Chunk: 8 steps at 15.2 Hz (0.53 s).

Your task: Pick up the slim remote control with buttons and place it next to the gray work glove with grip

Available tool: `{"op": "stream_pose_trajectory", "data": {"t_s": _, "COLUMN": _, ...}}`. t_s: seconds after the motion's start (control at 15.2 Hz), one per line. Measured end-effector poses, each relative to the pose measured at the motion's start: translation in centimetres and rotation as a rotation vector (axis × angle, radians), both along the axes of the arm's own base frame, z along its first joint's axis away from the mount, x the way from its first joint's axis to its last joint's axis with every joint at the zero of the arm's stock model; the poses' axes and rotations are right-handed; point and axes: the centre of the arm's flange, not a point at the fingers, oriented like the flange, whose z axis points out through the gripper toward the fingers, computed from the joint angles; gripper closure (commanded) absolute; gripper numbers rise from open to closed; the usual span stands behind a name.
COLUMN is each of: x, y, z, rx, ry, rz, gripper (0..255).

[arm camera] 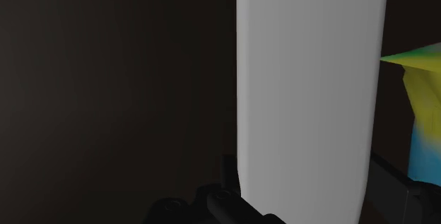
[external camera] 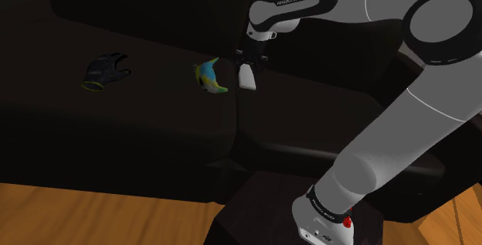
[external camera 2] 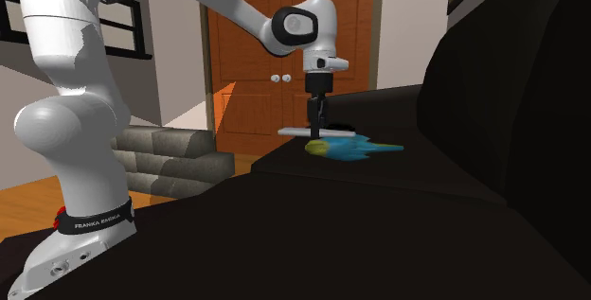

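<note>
The remote control is drawn as a plain white slim slab with no buttons showing. My gripper is shut on it from above and holds it flat just over the dark sofa seat. In the second exterior view the remote control hangs level under my gripper, close above a blue and yellow object. The wrist view has the remote control clasped between my black fingers. The dark glove with a green cuff lies well off toward the shoulder view's left.
The blue and yellow object lies between the remote and the glove, right beside the remote. The sofa's backrest rises behind the seat. A wooden floor lies below the sofa's front edge. Grey cushions and an orange door stand beyond.
</note>
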Motion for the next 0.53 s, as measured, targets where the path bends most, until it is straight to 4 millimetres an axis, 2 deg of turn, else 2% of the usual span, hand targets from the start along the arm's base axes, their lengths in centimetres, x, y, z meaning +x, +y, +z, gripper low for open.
{"op": "stream_pose_trajectory", "data": {"t_s": 0.53, "x": 0.4, "y": 0.5, "z": 3.8, "rx": 0.0, "ry": 0.0, "rz": 0.0, "gripper": 255}}
